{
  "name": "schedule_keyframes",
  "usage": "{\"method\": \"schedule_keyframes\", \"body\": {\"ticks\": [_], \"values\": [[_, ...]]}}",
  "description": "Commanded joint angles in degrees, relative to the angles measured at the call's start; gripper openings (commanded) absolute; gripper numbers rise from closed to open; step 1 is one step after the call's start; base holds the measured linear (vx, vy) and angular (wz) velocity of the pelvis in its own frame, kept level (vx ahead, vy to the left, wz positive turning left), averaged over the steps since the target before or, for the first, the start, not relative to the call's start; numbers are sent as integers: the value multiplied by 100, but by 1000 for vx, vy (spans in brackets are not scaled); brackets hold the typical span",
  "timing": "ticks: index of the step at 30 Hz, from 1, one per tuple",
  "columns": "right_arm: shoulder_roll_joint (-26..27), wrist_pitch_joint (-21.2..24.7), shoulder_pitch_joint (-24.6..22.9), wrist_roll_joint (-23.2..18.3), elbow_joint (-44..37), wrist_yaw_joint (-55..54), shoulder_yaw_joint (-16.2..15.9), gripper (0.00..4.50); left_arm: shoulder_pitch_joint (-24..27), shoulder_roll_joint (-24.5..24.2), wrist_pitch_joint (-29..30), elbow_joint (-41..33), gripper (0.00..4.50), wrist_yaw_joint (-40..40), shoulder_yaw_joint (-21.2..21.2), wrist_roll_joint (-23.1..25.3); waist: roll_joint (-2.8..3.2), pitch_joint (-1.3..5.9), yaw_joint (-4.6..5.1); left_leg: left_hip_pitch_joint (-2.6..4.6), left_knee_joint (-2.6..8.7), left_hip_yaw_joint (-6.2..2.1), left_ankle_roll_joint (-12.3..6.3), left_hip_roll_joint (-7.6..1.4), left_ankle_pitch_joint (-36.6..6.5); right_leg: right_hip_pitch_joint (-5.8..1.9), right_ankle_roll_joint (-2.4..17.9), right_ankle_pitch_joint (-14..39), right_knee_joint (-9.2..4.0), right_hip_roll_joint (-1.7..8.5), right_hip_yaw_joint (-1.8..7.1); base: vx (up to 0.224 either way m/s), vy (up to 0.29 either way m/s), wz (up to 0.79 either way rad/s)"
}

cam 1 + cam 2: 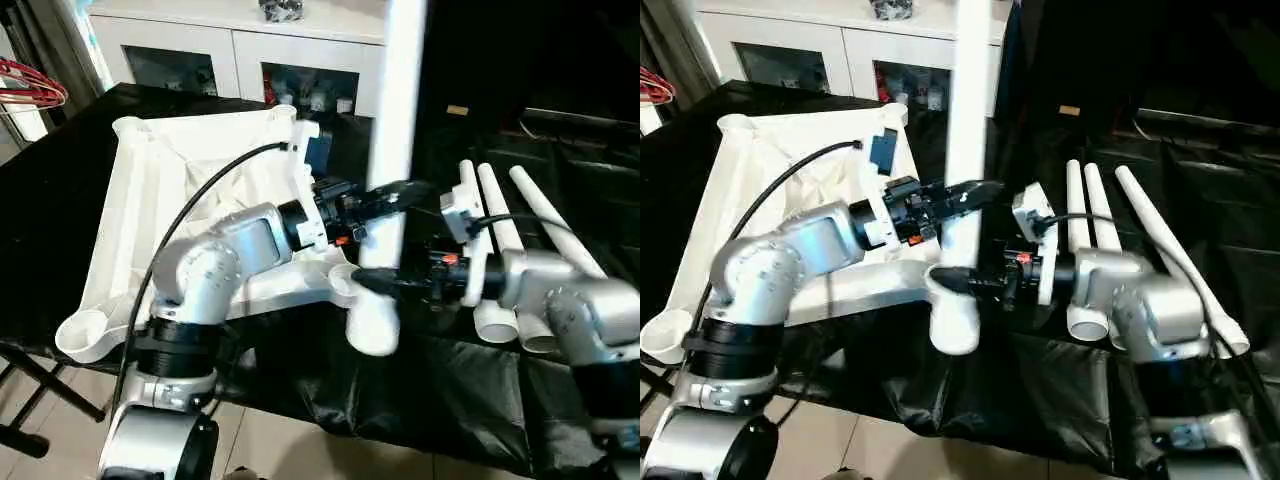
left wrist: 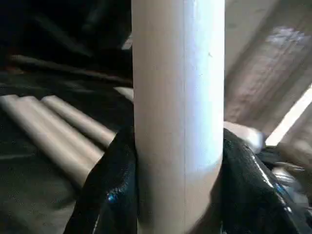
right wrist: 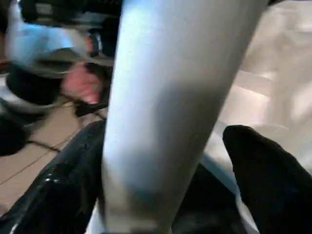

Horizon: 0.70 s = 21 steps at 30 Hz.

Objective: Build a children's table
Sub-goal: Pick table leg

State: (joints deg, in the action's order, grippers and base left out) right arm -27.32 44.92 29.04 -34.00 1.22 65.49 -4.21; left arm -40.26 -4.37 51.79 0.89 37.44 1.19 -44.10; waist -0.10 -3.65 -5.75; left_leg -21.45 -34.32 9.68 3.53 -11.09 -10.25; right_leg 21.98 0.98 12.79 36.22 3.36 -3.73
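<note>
The white tabletop [image 1: 150,200] lies ribbed side up on the black-draped table. One white leg [image 1: 395,100] is held upright in the air beside its near right corner socket [image 1: 372,325]. My left gripper [image 1: 395,198] is shut on this leg above the socket; in the left wrist view both black fingers [image 2: 107,195] press against the leg [image 2: 178,97]. My right gripper [image 1: 380,280] reaches around the same leg lower down. In the right wrist view one finger [image 3: 63,185] lies against the leg [image 3: 165,97] and the other finger [image 3: 263,170] stands a little apart from it.
Three more white legs [image 1: 500,240] lie side by side on the black cloth [image 1: 450,400] to the right, behind my right arm. A white cabinet [image 1: 230,30] stands behind the table. Red cables [image 1: 30,90] hang at far left. The socket lies behind the table's front edge.
</note>
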Motion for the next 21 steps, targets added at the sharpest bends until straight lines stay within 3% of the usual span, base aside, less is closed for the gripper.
{"method": "schedule_keyframes", "body": {"ticks": [1, 3, 4, 10, 21], "values": [[-123, 44, 26, -46, -40, 200, -78, 411, -140, -5, 79, -231, 186, 289, 47, -297, -108, 433, -16, 34, 289, -27, -432, -186, -149, -344, 1368, -223, -360, 438, 296, 0, 0, 0], [-245, 52, 36, -86, -54, 442, -171, 411, -156, -33, 95, -242, 186, 456, 55, -435, -128, 438, -20, 35, 284, -20, -457, -175, -154, -352, 1369, -202, -361, 431, 293, 0, 0, 0], [-297, 52, 38, -91, -59, 545, -220, 381, -164, -34, 104, -241, 186, 506, 55, -472, -122, 441, -29, 33, 281, -24, -471, -178, -135, -355, 1365, -198, -356, 434, 292, 0, 0, 0], [-475, -31, 68, 15, -6, 942, -483, 335, -206, -58, 122, -186, 185, 651, 43, -518, -114, 437, -36, 38, 282, -29, -424, -186, -194, -347, 1333, -43, -370, 436, 291, 0, 0, 0], [-380, 24, 45, -105, 50, 873, -450, 253, -179, -104, 202, -225, 185, 795, 33, -682, -105, 454, -58, 46, 273, -30, -404, -187, -179, -343, 1353, -107, -357, 428, 291, 0, 0, 0]]}}
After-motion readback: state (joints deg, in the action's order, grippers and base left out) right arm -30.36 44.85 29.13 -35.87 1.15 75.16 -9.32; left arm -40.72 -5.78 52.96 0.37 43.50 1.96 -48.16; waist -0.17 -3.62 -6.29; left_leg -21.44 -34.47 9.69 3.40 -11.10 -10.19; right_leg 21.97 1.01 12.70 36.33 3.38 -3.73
